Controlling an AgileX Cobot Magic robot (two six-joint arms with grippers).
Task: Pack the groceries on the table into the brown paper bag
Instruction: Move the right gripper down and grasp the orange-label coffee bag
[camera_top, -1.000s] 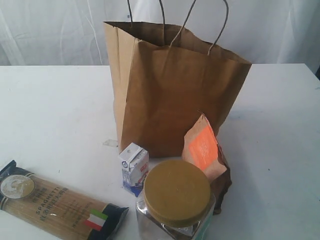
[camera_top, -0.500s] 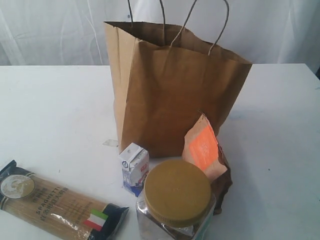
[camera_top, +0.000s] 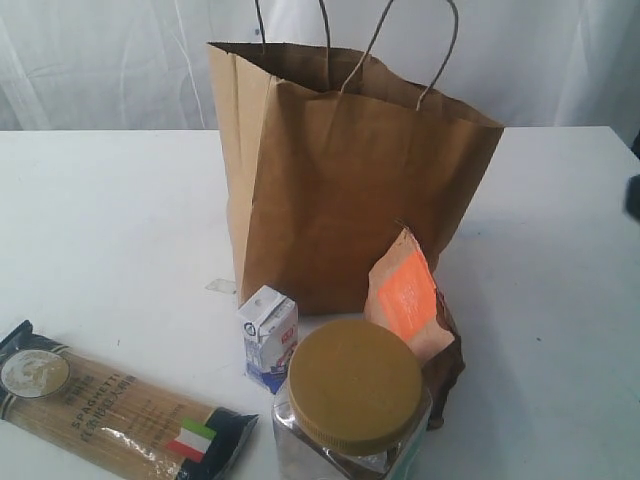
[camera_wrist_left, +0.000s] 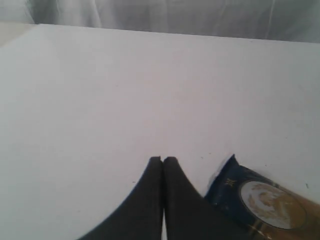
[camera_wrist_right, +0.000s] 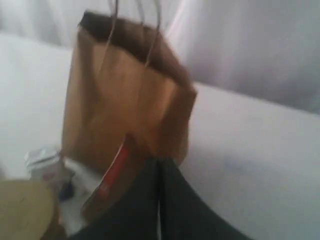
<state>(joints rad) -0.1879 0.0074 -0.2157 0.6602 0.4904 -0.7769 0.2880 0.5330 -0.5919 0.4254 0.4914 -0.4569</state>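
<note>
The brown paper bag (camera_top: 350, 180) stands open and upright in the middle of the white table (camera_top: 100, 220). In front of it are a small white-blue carton (camera_top: 268, 338), a brown-orange pouch (camera_top: 405, 300) leaning on the bag, and a clear jar with a mustard lid (camera_top: 352, 385). The spaghetti pack (camera_top: 110, 410) lies flat at the front left. My left gripper (camera_wrist_left: 162, 159) is shut and empty, just beside the pack's dark blue end (camera_wrist_left: 260, 200). My right gripper (camera_wrist_right: 159, 161) is shut and empty, pointing toward the bag (camera_wrist_right: 125, 100) and pouch (camera_wrist_right: 112, 175).
A white curtain (camera_top: 100, 60) hangs behind the table. A dark shape (camera_top: 633, 197), seemingly part of the right arm, shows at the right edge of the exterior view. Bare tabletop stretches to the left and right of the bag.
A dark shape has come into the right edge of the exterior view. The bag and groceries have stayed where they were.
</note>
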